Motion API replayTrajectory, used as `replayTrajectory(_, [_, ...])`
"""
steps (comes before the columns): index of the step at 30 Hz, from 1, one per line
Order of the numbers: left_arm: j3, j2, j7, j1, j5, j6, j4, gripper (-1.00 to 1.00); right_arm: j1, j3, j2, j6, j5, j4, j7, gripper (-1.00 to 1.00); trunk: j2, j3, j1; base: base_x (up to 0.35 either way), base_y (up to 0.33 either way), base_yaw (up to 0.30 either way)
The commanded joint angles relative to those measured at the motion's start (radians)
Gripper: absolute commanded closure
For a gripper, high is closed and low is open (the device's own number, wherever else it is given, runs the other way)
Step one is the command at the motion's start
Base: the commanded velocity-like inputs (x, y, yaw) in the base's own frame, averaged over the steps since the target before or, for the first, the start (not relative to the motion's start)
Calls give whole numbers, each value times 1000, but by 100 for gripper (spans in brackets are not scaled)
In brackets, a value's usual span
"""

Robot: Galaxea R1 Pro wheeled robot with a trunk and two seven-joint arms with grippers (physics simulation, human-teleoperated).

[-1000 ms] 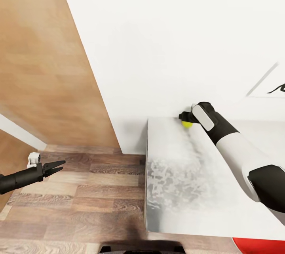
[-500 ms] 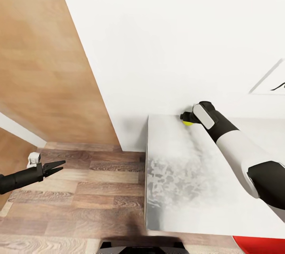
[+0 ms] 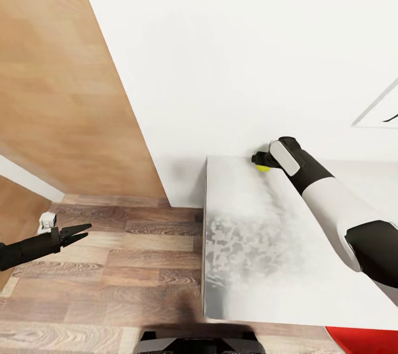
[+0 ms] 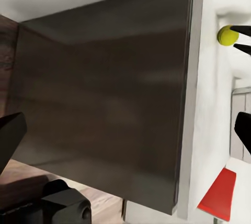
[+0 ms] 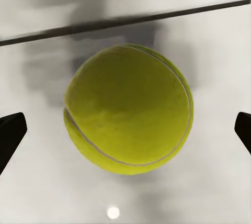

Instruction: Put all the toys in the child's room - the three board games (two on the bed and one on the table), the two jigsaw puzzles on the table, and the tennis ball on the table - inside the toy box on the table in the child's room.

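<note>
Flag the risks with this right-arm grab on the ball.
1. The tennis ball sits between open fingers with clear gaps either side; an uneven close could roll it away.
2. It lies at the table edge against the wall, so the right gripper may hit the wall.

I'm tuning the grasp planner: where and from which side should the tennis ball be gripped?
Grip the tennis ball across its widest middle, coming straight along the right gripper as aimed. It is round and sits near the wall at the table's back edge, centred between open fingers.
</note>
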Motion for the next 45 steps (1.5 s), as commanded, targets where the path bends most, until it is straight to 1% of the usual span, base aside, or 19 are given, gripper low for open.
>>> replayTrajectory(1, [-7, 1, -3, -4, 11, 8, -1, -100, -2, 7, -1, 2, -10, -1, -9, -100, -2, -3, 1, 0, 0, 0])
replayTrajectory(14, [-7, 1, -3, -4, 11, 8, -1, -100, -6, 6, -1, 2, -10, -1, -10, -100, -2, -22, 1, 0, 0, 0])
replayTrajectory(33, [-8, 1, -3, -4, 11, 8, -1, -100, -8, 7, -3, 2, -10, -3, -11, -100, -2, -24, 1, 0, 0, 0])
replayTrajectory(38, [-9, 0, -2, -4, 11, 8, -1, -100, -26, 9, -4, 3, -11, -2, -12, -100, -2, -24, 1, 0, 0, 0])
replayTrajectory(45, [-9, -15, -3, -4, 11, 8, 14, -100, -41, 8, -2, 7, -12, -1, -12, -100, -2, -24, 1, 0, 0, 0])
